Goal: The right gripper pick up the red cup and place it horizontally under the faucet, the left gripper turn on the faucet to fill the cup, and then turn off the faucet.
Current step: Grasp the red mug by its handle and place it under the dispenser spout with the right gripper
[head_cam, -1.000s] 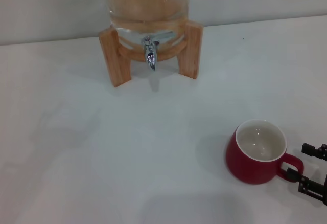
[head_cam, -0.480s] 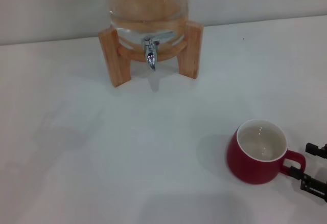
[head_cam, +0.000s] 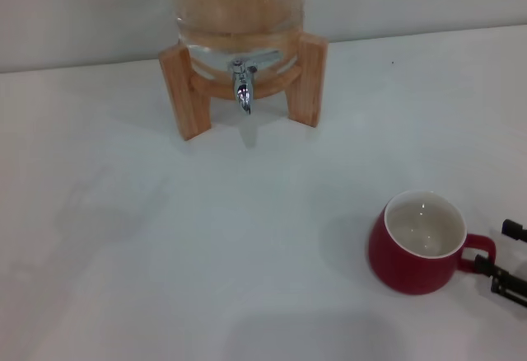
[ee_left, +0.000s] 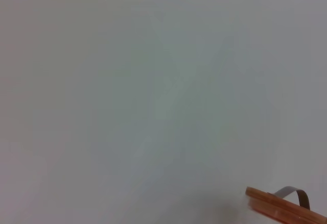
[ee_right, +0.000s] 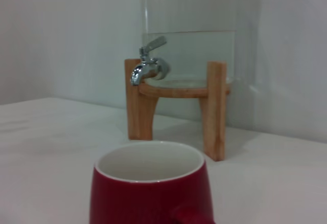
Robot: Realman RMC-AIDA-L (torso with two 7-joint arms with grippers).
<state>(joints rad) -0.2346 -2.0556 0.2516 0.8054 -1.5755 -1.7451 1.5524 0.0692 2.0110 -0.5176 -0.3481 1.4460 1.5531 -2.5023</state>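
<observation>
One red cup point(head_cam: 420, 244) upright, handle between right gripper point(head_cam: 510, 258) jaws, unclosed

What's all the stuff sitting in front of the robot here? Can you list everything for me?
Red cup: one, dark red with white inside, upright on the table, near right, handle toward the right gripper.
Faucet: one, shiny chrome, on the jar's front, spout down.
Glass jar: one, clear, far centre on the stand.
Wooden stand: one, light brown, under the jar.
Table: one, white.
Right gripper: one, black, at the cup's handle, open.
Left gripper: not in view.
</observation>
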